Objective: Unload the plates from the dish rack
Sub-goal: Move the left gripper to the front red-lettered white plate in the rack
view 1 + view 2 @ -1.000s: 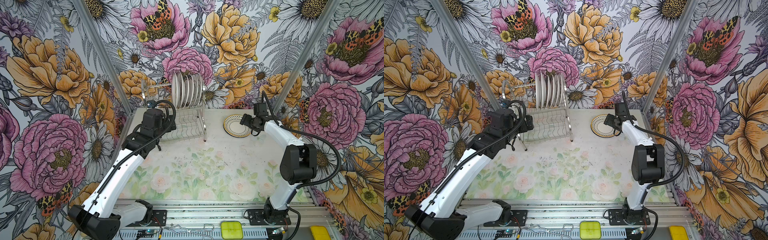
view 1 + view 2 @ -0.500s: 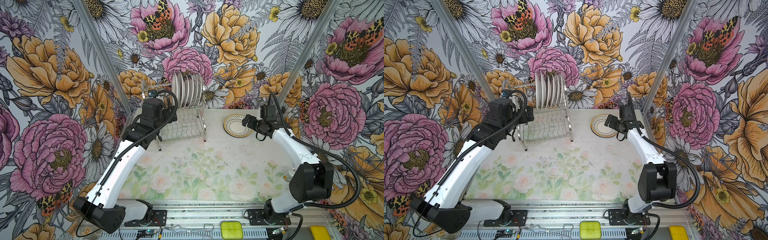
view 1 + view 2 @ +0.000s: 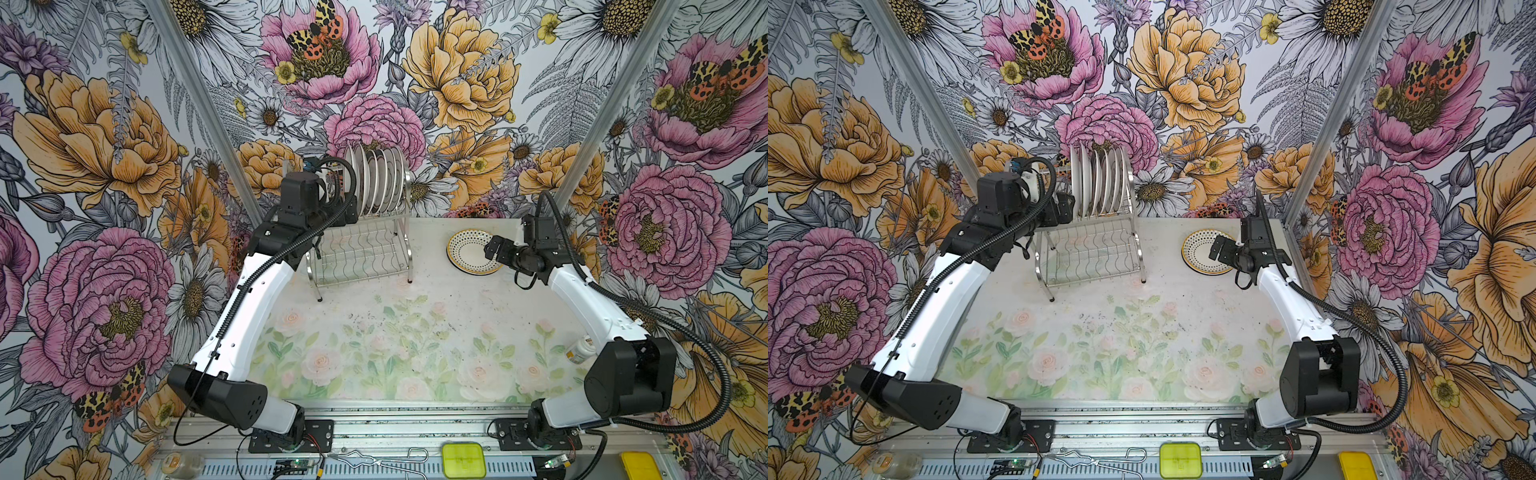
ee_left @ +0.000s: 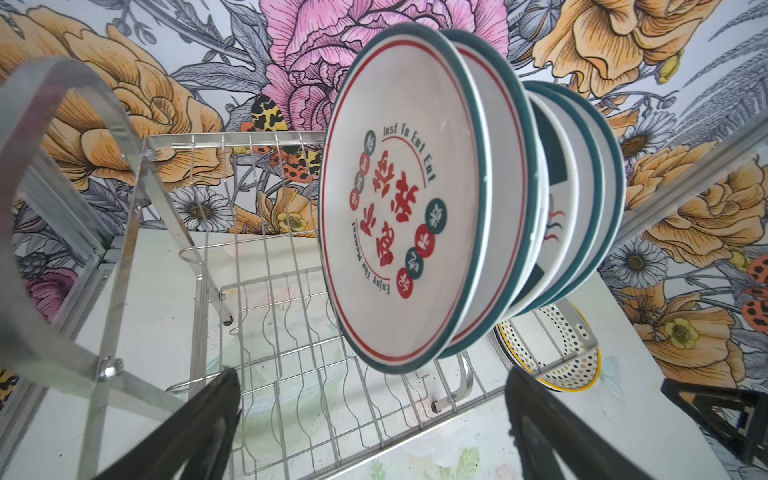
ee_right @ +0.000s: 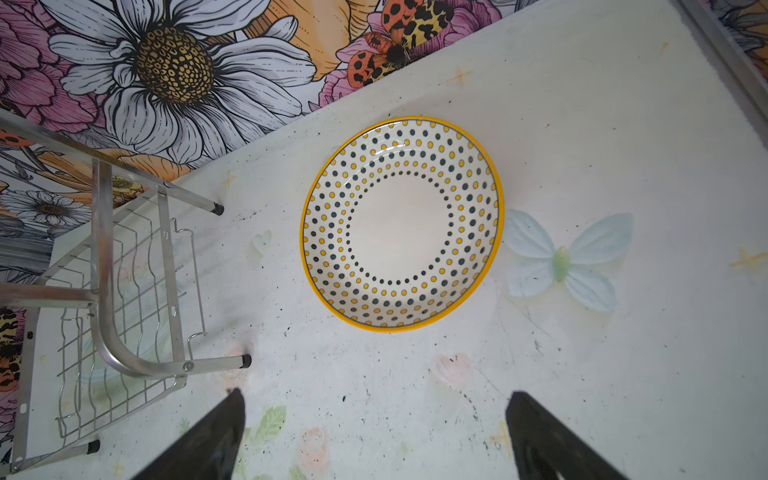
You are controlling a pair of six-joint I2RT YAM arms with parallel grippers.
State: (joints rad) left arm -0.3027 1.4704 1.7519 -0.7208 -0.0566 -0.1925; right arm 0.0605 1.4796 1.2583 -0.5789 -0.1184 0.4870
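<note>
Teal-rimmed white ceramic plates stand upright atop the shiny steel wire dish rack, upper centre in both top views. The left gripper gapes empty beside them. The right gripper, equally wide and empty, hovers near a yellow-edged dotted plate lying flat at centre right.

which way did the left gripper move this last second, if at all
Yes. The left gripper rose a little along the dish rack, beside the plates on top.
</note>
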